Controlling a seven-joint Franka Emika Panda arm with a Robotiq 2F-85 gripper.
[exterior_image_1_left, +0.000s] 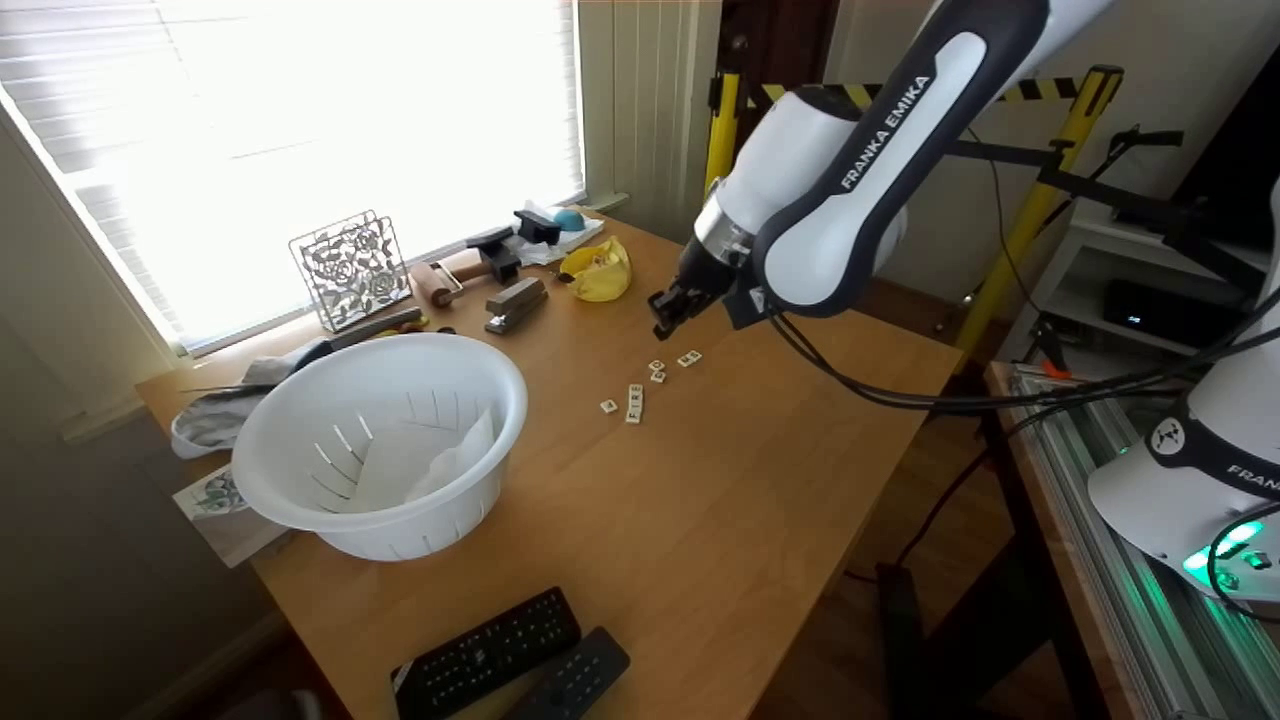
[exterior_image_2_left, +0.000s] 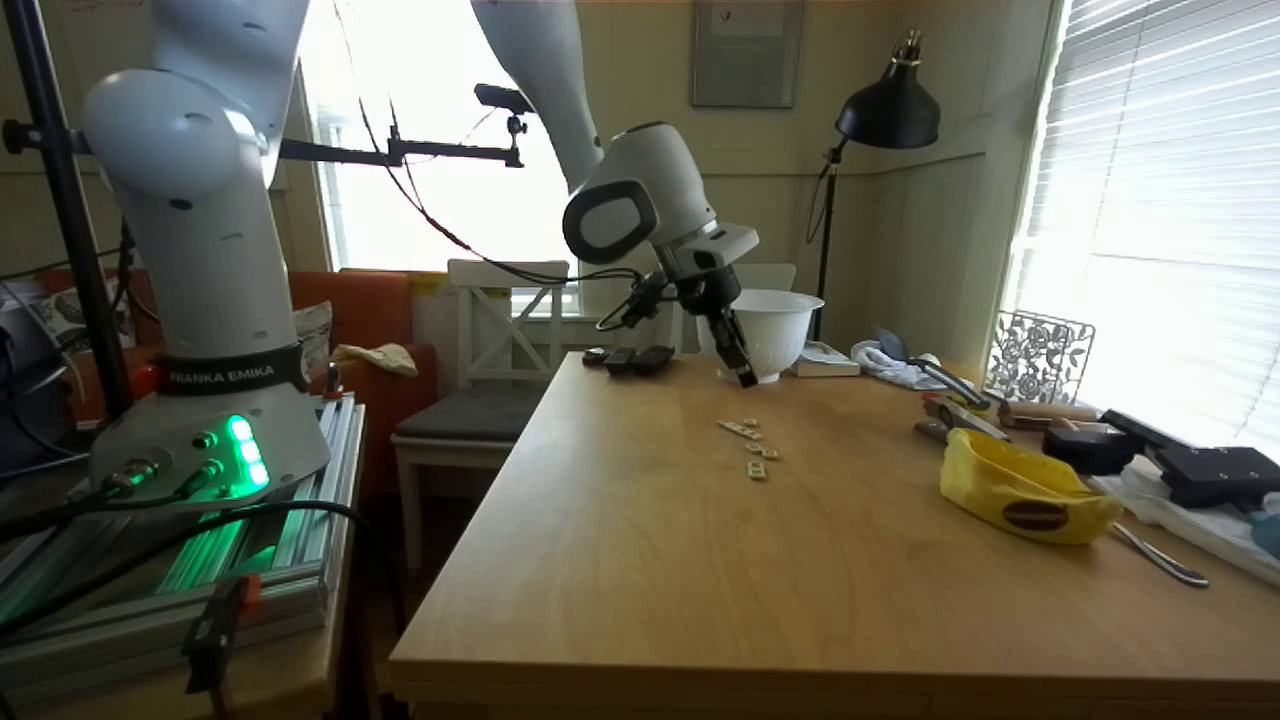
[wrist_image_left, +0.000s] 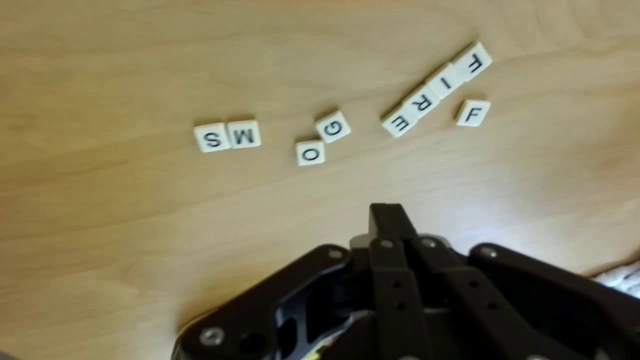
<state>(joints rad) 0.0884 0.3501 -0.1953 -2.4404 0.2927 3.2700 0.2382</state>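
Tiles (wrist_image_left: 422, 101) lie letters up, four butted into FIRE, presumably so the word reads; I hold my gripper (wrist_image_left: 393, 220) clenched, seemingly empty, apart from them.

In an exterior view, the letter tiles (exterior_image_1_left: 635, 403) are spread on the desk (exterior_image_1_left: 740, 480), with the basket (exterior_image_1_left: 420, 530) set to their left and two remotes (exterior_image_1_left: 490, 648) placed before the basket. The rack (exterior_image_1_left: 352, 270) is stood behind the basket, by the window (exterior_image_1_left: 350, 130); right of it the stapler (exterior_image_1_left: 516, 303) is set, left of the pouch (exterior_image_1_left: 605, 284). In the wrist view, the G and O tiles (wrist_image_left: 333, 126) are found between the SM pair (wrist_image_left: 227, 136) and the FIRE row (wrist_image_left: 436, 90).
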